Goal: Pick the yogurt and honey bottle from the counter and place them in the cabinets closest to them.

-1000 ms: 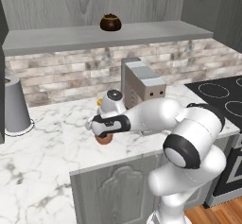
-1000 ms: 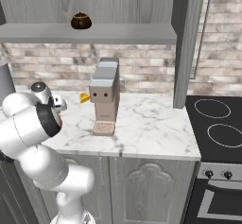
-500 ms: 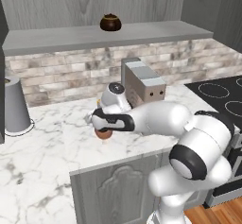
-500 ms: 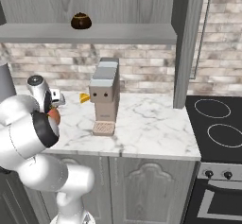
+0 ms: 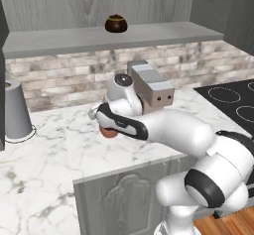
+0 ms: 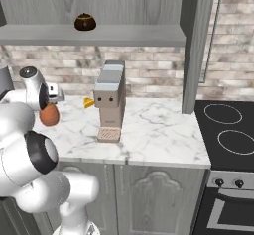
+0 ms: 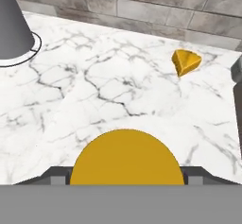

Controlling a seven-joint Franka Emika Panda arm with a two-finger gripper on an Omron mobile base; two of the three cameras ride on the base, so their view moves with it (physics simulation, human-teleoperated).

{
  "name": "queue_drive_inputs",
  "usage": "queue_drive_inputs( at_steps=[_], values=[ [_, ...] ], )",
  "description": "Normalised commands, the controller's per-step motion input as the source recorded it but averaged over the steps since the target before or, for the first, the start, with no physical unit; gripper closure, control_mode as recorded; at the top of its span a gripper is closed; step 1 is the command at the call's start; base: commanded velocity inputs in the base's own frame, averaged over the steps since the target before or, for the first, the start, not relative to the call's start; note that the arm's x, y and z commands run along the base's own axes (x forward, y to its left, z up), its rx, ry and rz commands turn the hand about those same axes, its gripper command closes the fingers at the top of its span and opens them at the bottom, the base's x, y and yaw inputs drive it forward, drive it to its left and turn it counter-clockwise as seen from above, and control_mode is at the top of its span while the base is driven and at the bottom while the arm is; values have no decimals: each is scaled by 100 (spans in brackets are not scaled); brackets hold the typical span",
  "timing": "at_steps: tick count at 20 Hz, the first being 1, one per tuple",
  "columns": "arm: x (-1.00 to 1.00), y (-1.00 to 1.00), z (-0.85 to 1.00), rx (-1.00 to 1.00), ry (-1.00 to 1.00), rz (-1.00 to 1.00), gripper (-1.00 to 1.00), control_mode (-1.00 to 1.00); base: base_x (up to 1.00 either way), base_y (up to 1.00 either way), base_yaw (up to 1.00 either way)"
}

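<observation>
Honey bottle [image 7: 126, 157] clamped in end effector [image 7: 126, 178] | above counter [image 7: 108, 90] | yellow wedge [image 7: 185, 62] well apart

Arm [image 5: 173, 130]: glossy white, rounded bulbous segments. Dark grey-black bands at joints; round dark cap on the wrist beside the coffee machine [image 5: 151, 85]. No cables or markings discernible.

I count one honey bottle [image 7: 126, 157] sitting in my claw [image 7: 126, 178], one yellow wedge [image 7: 185, 61], one grey box-shaped appliance [image 6: 111, 99] and one grey cone-shaped container [image 5: 16, 111] on the surface [image 6: 158, 130], one dark round pot [image 5: 115, 24] on the shelf [image 5: 149, 33], and two burner rings [image 6: 233, 128].
</observation>
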Motion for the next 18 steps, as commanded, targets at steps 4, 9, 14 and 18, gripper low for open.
queue_drive_inputs(
  at_steps=[4, 9, 14, 18],
  values=[
    [-21, 0, 68, 0, 0, -6, 100, -100, 0, 0, 0],
    [-26, 0, 69, 0, 0, -5, 100, -100, 0, 0, 0],
    [-32, -1, 66, 0, -3, -4, 100, -100, 0, 0, 0],
    [-33, -2, 65, 0, -5, -3, 100, -100, 0, 0, 0]
  ],
)
